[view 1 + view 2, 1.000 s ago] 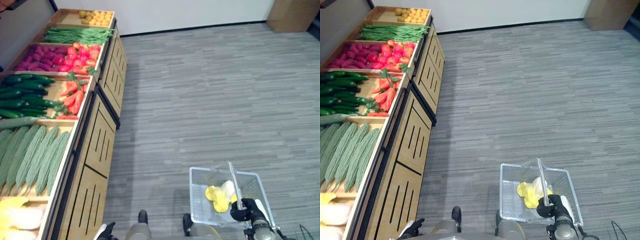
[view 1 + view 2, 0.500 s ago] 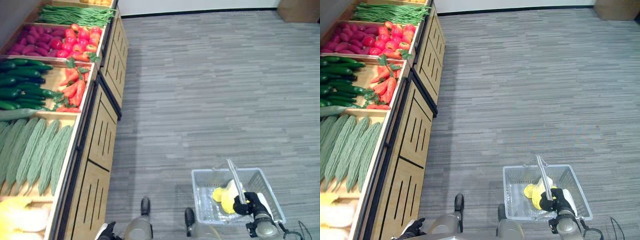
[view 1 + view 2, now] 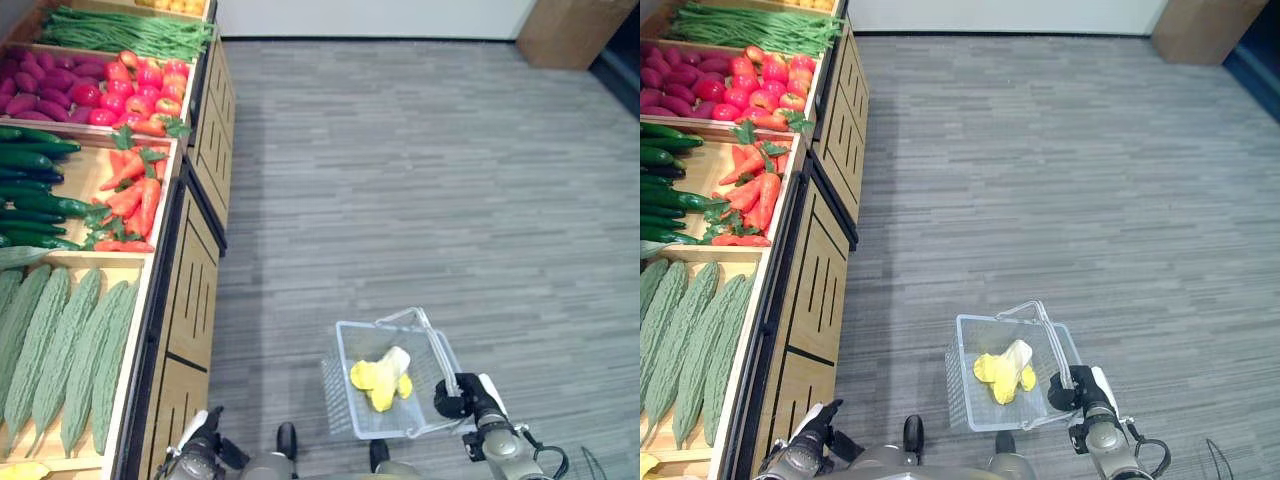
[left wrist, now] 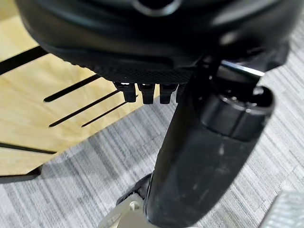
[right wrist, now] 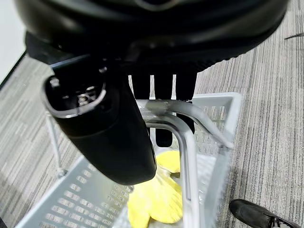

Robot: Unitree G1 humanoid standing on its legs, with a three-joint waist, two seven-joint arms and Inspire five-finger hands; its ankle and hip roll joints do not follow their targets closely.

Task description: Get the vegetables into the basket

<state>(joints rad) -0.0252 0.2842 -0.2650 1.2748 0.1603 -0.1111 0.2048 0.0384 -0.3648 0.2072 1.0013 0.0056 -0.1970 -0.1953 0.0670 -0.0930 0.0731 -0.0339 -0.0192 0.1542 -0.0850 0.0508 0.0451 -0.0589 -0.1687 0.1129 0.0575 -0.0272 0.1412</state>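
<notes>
The right hand (image 3: 456, 396) is curled round the handle (image 5: 183, 142) of the basket (image 3: 345, 400) to carry it by the shelf (image 3: 190, 290), yellow vegetables (image 3: 380, 375) already inside, while the left hand (image 3: 200, 452) hangs relaxed, holding nothing.

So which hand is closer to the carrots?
Left. The left hand hangs low beside the stand's front, below the carrots. The right hand is out over the floor, holding the basket handle.
</notes>
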